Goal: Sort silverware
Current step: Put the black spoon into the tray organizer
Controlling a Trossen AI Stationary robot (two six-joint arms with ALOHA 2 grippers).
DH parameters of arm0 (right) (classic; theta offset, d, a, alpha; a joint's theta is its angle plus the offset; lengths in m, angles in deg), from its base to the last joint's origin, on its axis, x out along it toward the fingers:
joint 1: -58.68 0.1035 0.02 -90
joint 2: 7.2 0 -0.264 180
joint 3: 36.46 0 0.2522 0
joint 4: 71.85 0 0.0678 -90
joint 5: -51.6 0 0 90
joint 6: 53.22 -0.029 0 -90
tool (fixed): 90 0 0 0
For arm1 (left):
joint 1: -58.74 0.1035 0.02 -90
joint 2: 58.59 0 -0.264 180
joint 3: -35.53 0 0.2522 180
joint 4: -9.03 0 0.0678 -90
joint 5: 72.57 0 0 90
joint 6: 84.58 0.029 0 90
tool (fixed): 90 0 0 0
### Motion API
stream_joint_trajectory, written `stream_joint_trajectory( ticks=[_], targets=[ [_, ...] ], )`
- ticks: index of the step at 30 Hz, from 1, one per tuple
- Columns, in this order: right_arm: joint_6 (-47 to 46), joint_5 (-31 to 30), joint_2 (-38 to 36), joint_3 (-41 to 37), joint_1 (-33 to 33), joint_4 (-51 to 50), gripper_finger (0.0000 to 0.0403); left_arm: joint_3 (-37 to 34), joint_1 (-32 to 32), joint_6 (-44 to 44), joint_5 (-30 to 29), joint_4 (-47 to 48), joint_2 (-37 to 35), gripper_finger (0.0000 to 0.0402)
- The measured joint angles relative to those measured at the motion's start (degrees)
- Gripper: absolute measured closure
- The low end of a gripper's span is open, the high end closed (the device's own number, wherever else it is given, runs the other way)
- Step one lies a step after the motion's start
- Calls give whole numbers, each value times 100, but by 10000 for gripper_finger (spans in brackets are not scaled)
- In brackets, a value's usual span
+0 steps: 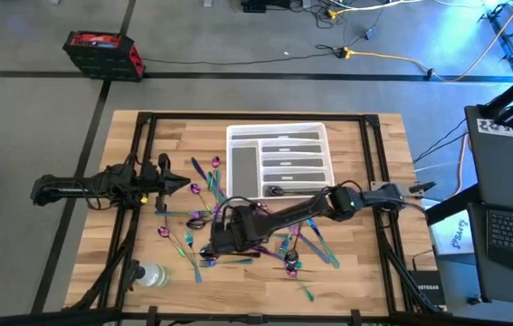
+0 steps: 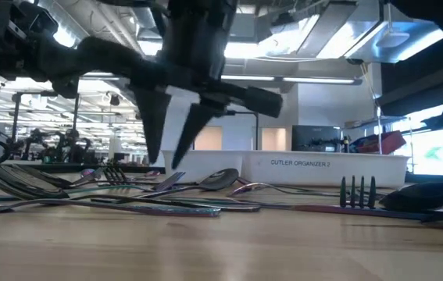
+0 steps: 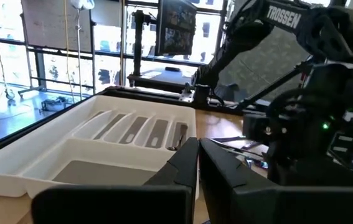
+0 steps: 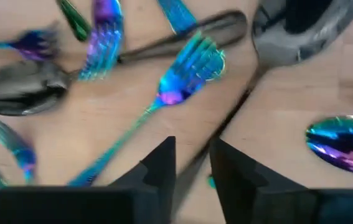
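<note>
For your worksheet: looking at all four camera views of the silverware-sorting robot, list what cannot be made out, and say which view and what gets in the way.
1. High view: the silverware under the right gripper is covered by the arm.
2. Right wrist view: motion blur hides whether the fingers touch the dark handle between them.
3. Low view: the left gripper cannot be told apart.

Silverware (image 1: 238, 237): iridescent blue-purple-teal forks and spoons, lying flat, scattered and overlapping on the counter (image 1: 365, 272). One piece (image 1: 274, 191) lies in the tray.
</note>
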State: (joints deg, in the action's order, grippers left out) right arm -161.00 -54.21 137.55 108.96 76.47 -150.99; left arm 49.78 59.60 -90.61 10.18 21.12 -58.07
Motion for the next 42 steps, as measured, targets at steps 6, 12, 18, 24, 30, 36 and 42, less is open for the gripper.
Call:
stream_joint_trajectory(
  ticks=[6, 12, 18, 24, 30, 36, 42],
  targets=[
    [-716, -19, -23, 4, 122, -594, 260, 0, 0, 0, 0, 0, 0, 402],
    [-814, -133, 116, -2, 93, -508, 251, 2, -2, -2, 0, 0, 2, 402],
    [-811, -520, 126, -2, -76, -479, 251, 0, 0, -2, 0, 0, 2, 402],
    [-775, -476, 177, -2, -95, -481, 251, 2, 0, -1, 0, 1, 2, 402],
    [-799, -435, 179, -26, -95, -514, 251, 2, -2, -2, 0, 2, 0, 402],
    [-773, -295, 163, -385, -93, -323, 267, 0, -2, 0, 0, 2, 0, 402],
    [-790, -347, 159, -422, -93, -294, 295, 1, -2, 0, 0, 2, 2, 402]
  ],
)
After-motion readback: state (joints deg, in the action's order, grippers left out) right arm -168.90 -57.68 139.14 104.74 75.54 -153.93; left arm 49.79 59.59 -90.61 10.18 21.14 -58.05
